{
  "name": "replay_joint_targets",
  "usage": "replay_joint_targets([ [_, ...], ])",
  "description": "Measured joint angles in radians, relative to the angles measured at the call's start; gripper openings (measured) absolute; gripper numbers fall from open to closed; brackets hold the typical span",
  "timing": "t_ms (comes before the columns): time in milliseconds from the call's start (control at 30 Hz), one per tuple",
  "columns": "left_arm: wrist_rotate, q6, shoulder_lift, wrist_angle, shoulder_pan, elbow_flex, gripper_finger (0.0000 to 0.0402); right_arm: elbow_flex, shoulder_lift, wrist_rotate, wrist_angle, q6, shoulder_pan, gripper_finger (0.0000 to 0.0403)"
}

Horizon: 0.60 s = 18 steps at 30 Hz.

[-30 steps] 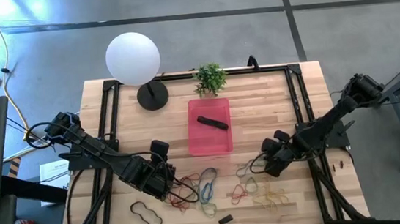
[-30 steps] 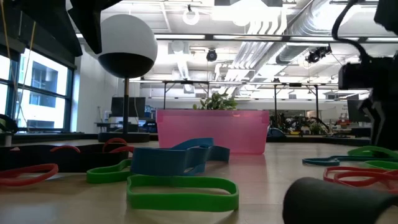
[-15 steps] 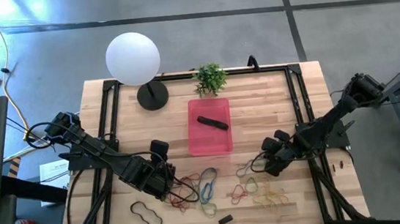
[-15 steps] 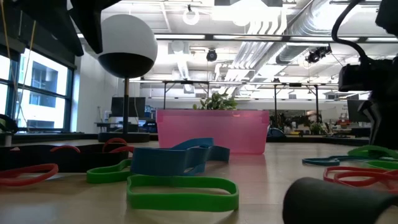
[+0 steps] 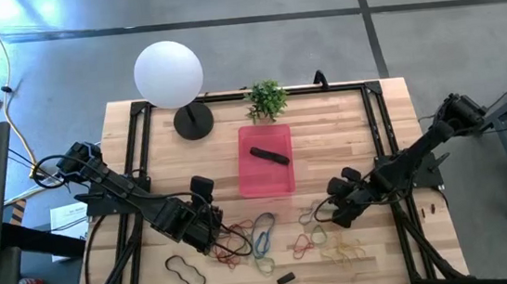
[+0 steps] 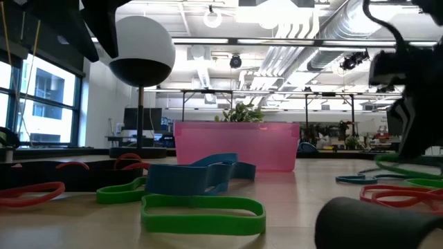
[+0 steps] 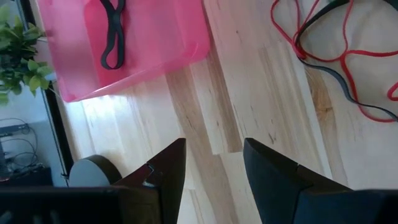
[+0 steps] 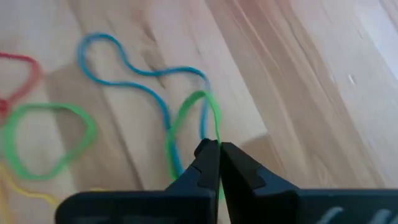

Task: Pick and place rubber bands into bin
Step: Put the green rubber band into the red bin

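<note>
Light wooden tabletop [image 5: 346,133] on a black frame, grey concrete floor all around, and the low view looks out into a big open office with ducts overhead. At the back of the table sit a white globe lamp [image 5: 169,74] and a small potted plant [image 5: 266,99].

Pink bin [image 5: 267,171] is in the middle of the table, with one black rubber band [image 5: 270,155] lying inside it (the left wrist view shows it nicely [image 7: 112,31]). All the other rubber bands [image 5: 319,238] are scattered across the front of the table, well apart from the bin: red and black ones on the left, blue and green in the middle, red, green and yellow toward the right. A small black block [image 5: 285,278] sits near the front edge.

Right gripper [image 5: 324,213] is down at the right-hand cluster with its fingers [image 8: 208,163] clenched together on a green rubber band [image 8: 188,111], which loops right next to a blue one [image 8: 134,68].

Left gripper [image 5: 214,237] hovers by the red and black tangle, fingers [image 7: 168,168] spread apart with nothing between them.
</note>
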Motion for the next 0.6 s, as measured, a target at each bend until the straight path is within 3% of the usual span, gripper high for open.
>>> replay_joint_targets([
  [433,-0.026,0.000,0.000,0.000,0.000,0.000,0.0150,0.122,-0.001,-0.003,0.006,-0.198,0.005,0.0001],
  [600,-0.028,0.000,0.000,0.000,0.000,0.000,0.0150,0.120,-0.003,0.008,-0.041,-0.142,0.007,0.0001],
])
